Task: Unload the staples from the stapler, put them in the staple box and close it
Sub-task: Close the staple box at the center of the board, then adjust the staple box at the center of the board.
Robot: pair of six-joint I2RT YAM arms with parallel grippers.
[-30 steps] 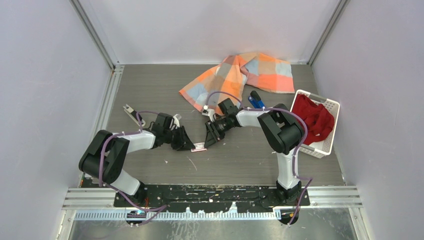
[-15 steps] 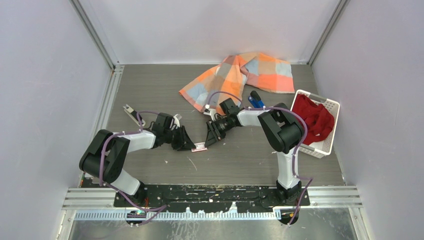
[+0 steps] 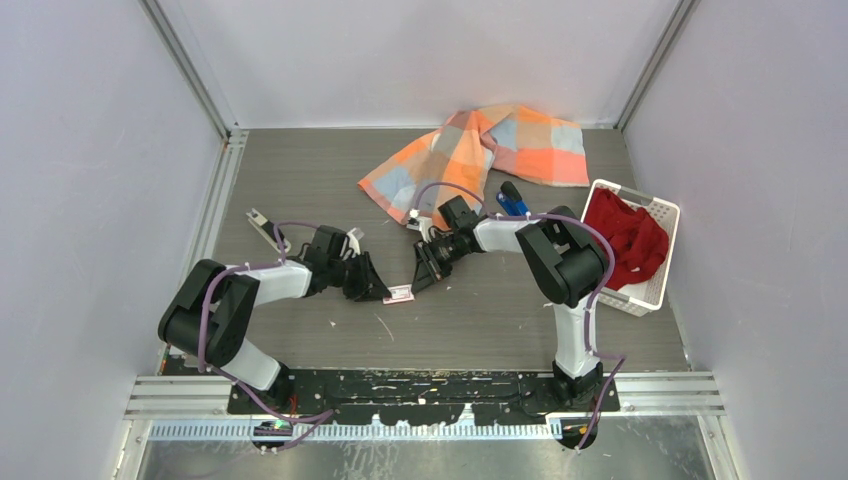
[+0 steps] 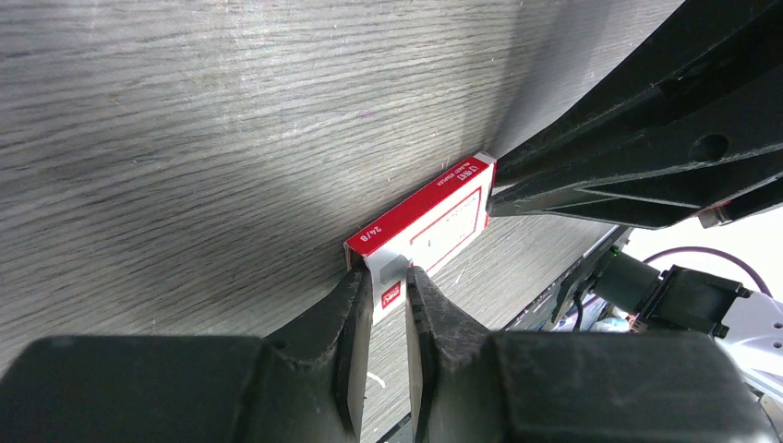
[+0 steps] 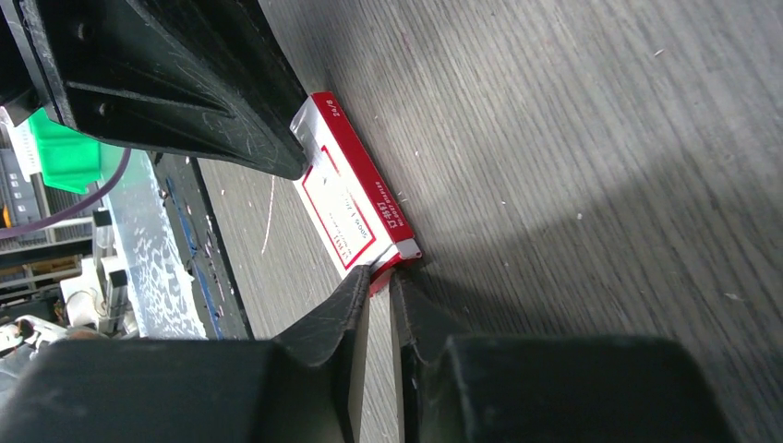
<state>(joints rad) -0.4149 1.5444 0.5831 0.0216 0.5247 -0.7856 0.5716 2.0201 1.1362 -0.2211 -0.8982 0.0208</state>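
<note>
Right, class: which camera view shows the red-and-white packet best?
Right wrist: the packet is close up, with most of its face and printed edge visible. Left wrist shows it foreshortened. Top view: a tiny sliver.

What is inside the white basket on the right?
A crumpled red cloth fills the white basket. Whatever lies under the cloth, including most of the basket's floor, is covered.

I'm looking at two matching arms. The left arm [image 3: 280, 283] and right arm [image 3: 572, 335] each have bulky glossy black joint housings linked by white tubes, with a purple cable [image 3: 205, 330] looped alongside. The left gripper [image 3: 378, 292] and right gripper [image 3: 417, 284] have matte black, wedge-shaped fingers [image 4: 346, 341], lightly scuffed.
</note>
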